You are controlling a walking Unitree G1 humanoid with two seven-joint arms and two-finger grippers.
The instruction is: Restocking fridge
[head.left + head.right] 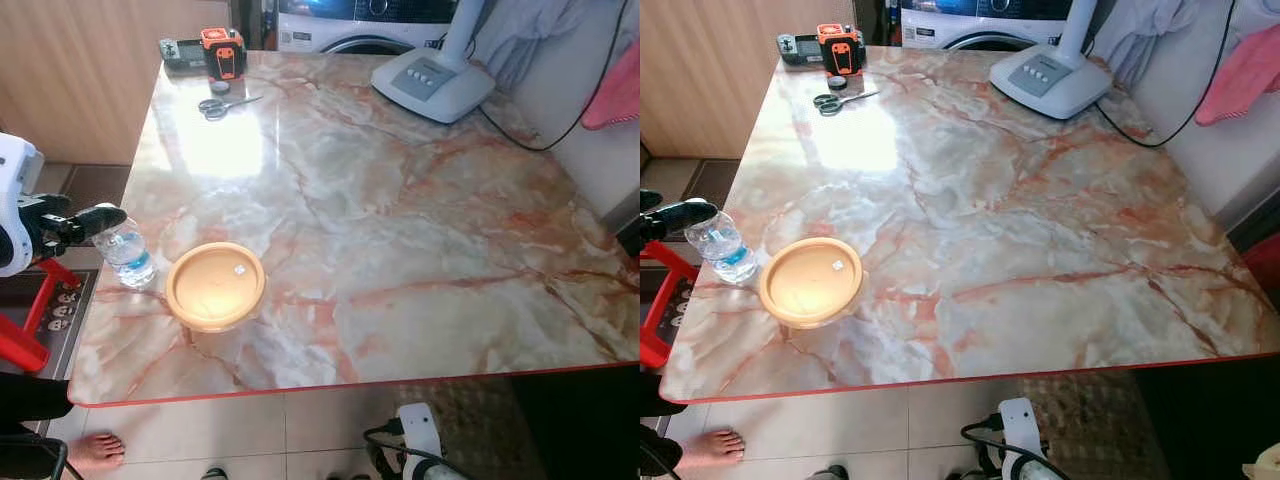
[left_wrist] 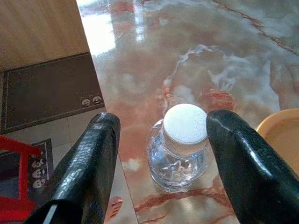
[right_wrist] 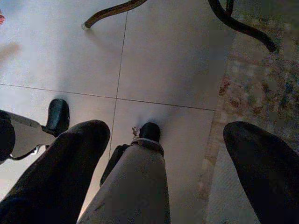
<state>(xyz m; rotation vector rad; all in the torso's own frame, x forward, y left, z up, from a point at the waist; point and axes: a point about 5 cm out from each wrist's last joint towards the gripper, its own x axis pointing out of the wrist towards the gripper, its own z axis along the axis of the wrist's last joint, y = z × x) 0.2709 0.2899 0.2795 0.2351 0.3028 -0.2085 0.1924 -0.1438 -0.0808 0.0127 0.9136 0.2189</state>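
Two fingers straddle the bottle (image 2: 180, 149), jaws apart.
The left gripper (image 2: 163, 158) should lower past the cap (image 2: 185, 122), then close squarely.

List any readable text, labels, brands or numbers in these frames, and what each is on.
None can be read.
Water bottle label: blue band, print too small.
Container lid sticker: white, too small.
Washing machine panel: dark display, blurred.
Orange tool label: blurred.
Fan base buttons: no legible marks.
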